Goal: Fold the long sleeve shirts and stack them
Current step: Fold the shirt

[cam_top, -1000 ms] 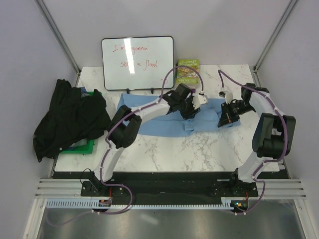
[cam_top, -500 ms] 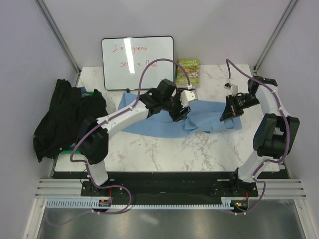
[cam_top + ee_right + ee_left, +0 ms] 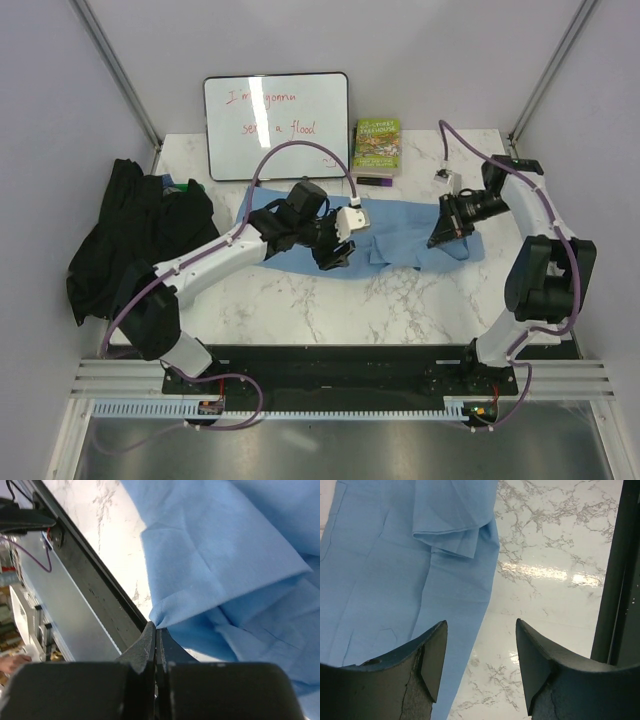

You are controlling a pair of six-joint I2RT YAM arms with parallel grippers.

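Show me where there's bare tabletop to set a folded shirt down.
Widest free patch: the strip of table between the light blue shirt and the near edge, right of the left arm. A smaller one lies at the back right, between the book and the table's right edge. Crowded: the left side under the black shirt, and the back by the whiteboard.

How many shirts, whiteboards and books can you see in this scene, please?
Long sleeve shirts: 2 (light blue shirt, black shirt)
whiteboard: 1
book: 1
Total: 4
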